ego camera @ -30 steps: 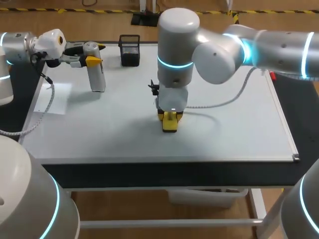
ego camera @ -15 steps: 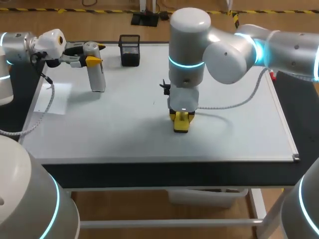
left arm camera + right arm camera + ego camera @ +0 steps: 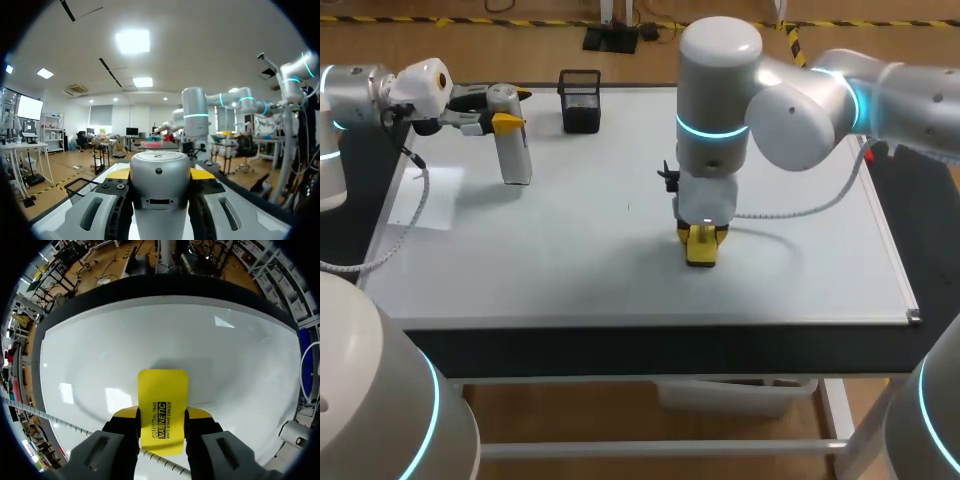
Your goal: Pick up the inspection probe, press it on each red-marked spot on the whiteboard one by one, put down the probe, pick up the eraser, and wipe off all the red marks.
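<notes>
The silver, cylinder-shaped inspection probe (image 3: 512,140) hangs upright at the far left of the whiteboard (image 3: 570,250), its lower end down near the surface. My left gripper (image 3: 492,112) is shut on its upper part; in the left wrist view the probe (image 3: 160,195) fills the gap between the fingers of that gripper (image 3: 161,175). Right of the board's middle, my right gripper (image 3: 701,238) is shut on the yellow eraser (image 3: 701,250). In the right wrist view the eraser (image 3: 163,390) lies flat against the whiteboard (image 3: 100,350), held by this gripper (image 3: 162,414). No red marks show.
A black mesh pen cup (image 3: 580,100) stands at the board's far edge, right of the probe. A white sheet (image 3: 435,195) lies by the left edge. A small red object (image 3: 867,152) sits at the right border. My right arm (image 3: 196,120) rises to the right of the probe.
My right arm has slid to the right across the board with the eraser. The left arm and the probe have stayed where they were.
</notes>
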Controlling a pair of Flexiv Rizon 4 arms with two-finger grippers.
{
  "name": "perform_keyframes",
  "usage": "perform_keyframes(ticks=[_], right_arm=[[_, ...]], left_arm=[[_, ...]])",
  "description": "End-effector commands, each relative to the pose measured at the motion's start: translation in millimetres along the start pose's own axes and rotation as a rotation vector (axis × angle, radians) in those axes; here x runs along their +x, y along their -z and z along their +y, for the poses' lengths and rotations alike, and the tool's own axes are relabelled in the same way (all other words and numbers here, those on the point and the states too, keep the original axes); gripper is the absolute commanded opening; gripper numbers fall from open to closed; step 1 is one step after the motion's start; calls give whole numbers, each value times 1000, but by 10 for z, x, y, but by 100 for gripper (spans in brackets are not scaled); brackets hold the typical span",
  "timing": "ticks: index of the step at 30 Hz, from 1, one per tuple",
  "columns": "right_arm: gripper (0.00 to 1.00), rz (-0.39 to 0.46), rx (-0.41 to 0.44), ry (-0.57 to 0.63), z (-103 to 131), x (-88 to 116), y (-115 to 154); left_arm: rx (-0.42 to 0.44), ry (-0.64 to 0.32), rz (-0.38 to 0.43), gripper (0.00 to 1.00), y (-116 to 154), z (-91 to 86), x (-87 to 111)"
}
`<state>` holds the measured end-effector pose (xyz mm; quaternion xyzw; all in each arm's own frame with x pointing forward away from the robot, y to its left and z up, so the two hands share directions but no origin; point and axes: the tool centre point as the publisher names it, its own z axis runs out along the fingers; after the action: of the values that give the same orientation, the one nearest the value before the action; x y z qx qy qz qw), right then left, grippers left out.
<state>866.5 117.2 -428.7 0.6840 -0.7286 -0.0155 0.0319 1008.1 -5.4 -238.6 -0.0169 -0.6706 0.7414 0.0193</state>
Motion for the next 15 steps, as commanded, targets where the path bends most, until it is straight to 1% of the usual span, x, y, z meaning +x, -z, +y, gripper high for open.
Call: perform_keyframes(ticks=[1, 2, 15], right_arm=[[0, 27, 8, 8, -45, 20, 134], [0, 29, 14, 7, -66, 28, 166], [0, 29, 14, 7, -66, 28, 166]], left_arm=[[-1, 0, 2, 0, 0, -12, -7], [-1, 0, 2, 0, 0, -12, -7], [-1, 0, 2, 0, 0, -12, -7]])
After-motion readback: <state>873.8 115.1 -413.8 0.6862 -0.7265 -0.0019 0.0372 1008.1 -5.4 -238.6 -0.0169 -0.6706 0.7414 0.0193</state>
